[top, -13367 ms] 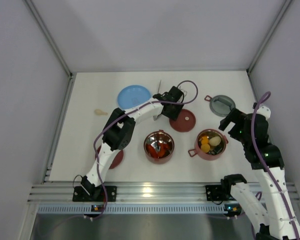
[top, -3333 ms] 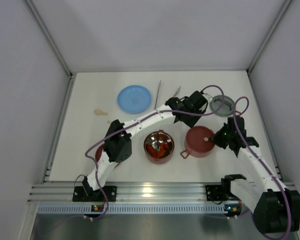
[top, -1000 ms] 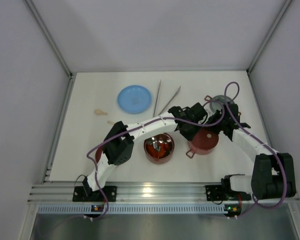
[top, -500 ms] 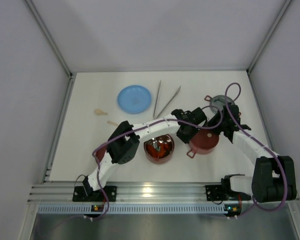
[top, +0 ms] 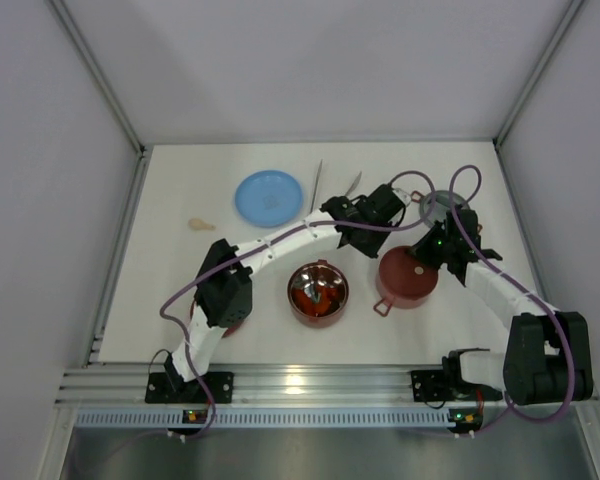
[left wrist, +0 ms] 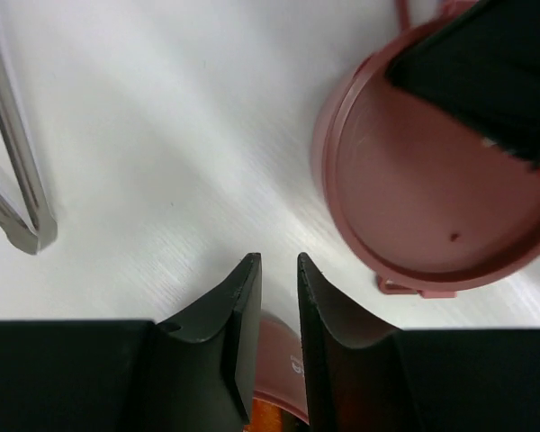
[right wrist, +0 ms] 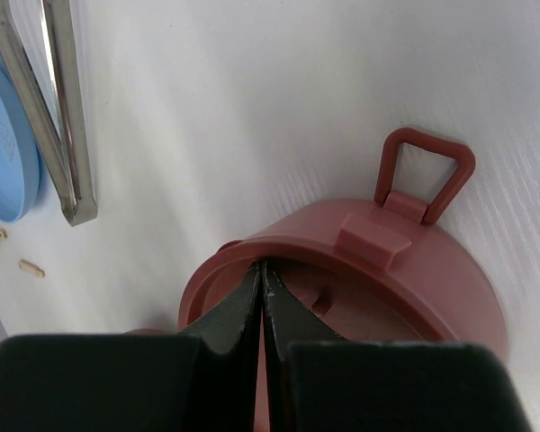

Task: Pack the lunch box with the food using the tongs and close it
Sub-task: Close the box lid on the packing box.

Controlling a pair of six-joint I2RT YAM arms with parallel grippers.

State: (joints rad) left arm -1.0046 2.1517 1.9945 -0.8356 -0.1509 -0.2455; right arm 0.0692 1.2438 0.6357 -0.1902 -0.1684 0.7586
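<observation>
The lunch box shows as two dusty-red bowls. One bowl (top: 408, 280) wears a maroon lid (left wrist: 436, 193). My right gripper (top: 426, 256) is shut, and its fingertips (right wrist: 263, 267) press on that lid just inside the rim. The other bowl (top: 318, 292) stands open with red and orange food (top: 316, 296) inside. My left gripper (left wrist: 279, 261) hovers over bare table between the two bowls, its jaws a narrow gap apart with nothing in them. The silver tongs (top: 317, 186) lie behind, next to the blue plate.
A light-blue plate (top: 268, 196) lies at the back left. The grey top lid (top: 442, 207) sits behind my right arm, partly hidden. A second maroon lid (top: 230, 320) peeks from under my left arm. A beige piece (top: 200, 224) lies on the table at the left.
My left gripper has pulled back from the lidded bowl toward the tongs, and its jaws have narrowed. The right gripper has shut on the lid.
</observation>
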